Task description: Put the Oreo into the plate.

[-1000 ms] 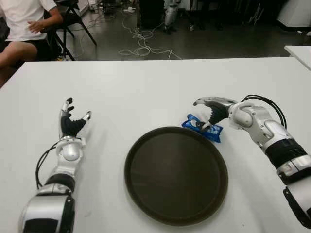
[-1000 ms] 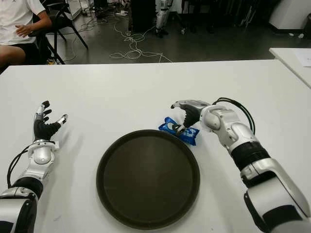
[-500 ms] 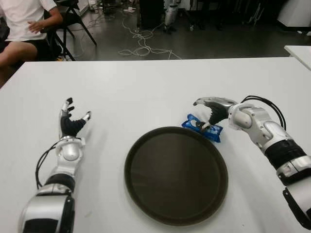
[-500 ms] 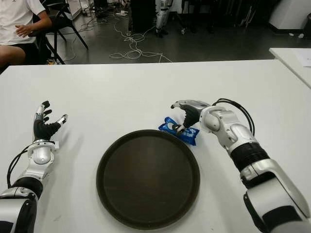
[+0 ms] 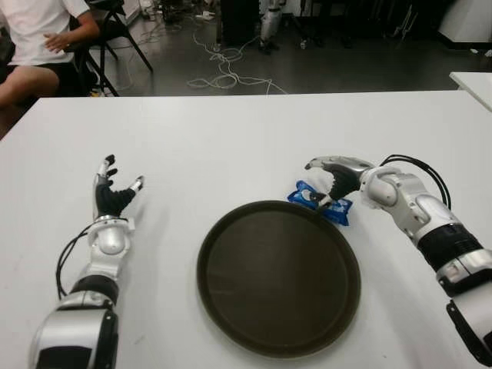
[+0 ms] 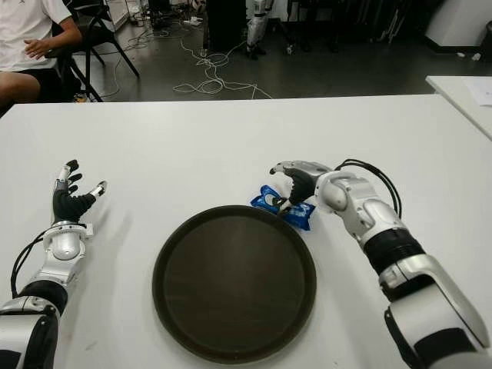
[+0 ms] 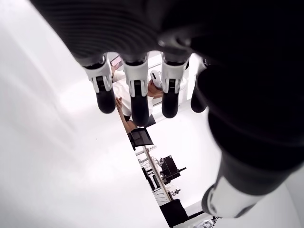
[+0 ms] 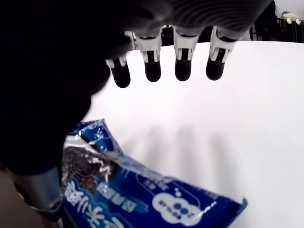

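We're in a robotics lab or test workshop, by the look of it. A broad white table fills the foreground, a second white table edges in at the right. Beyond it, bare dark floor with loose cables snaking across. Equipment stands along the back, including what looks like another robot's legs. A person in a white shirt sits off to the left on a black folding chair.

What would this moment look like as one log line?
right hand: open, over Oreo pack | pack: on table, beside plate | left hand: open, idle
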Robot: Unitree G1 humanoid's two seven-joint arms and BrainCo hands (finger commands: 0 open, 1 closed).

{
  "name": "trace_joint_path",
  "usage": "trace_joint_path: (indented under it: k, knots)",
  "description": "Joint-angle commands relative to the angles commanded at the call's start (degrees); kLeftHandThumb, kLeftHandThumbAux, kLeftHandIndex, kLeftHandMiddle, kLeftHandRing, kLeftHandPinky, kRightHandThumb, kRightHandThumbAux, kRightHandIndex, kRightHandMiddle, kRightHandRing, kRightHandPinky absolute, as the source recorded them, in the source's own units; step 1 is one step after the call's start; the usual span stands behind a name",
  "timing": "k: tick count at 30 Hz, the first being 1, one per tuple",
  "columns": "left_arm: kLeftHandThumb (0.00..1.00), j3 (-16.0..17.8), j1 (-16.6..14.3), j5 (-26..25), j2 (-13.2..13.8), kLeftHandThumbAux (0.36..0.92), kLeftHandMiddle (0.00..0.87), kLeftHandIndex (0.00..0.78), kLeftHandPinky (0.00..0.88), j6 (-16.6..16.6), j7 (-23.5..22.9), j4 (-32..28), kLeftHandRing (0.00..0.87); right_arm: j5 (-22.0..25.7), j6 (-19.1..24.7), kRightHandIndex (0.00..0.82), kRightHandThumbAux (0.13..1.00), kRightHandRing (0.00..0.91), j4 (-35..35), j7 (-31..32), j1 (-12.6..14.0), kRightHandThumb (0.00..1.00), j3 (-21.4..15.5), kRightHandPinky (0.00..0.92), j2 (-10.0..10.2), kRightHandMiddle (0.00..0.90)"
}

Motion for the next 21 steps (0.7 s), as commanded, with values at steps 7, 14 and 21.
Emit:
trace_joint_path:
  k: [7, 14, 21]
  knots:
    - [0.014, -0.24, 0.06, 0.45, 0.22, 0.773, 0.127, 0.077, 0.108, -0.07, 0.43, 0.05, 0.116, 0.00, -0.28, 0.000, 0.730, 0.000, -0.37, -0.05, 0.20, 0.000, 0.07, 0.003, -0.03, 0.000]
    - [0.007, -0.21, 0.15, 0.53, 0.30, 0.776, 0.131, 0.078, 0.111, -0.15, 0.49, 0.10, 0.120, -0.18, -0.10, 0.000, 0.736, 0.000, -0.17, -0.21, 0.32, 0.000, 0.22, 0.000, 0.19, 0.000]
    - [0.004, -0.16, 0.24, 0.38, 0.33, 0.788, 0.130, 0.081, 0.118, -0.54, 0.13, 0.01, 0.121, -0.79, -0.32, 0.000, 0.722, 0.000, 1.85, -1.87, 0.02, 0.000, 0.76, 0.001, 0.95, 0.000]
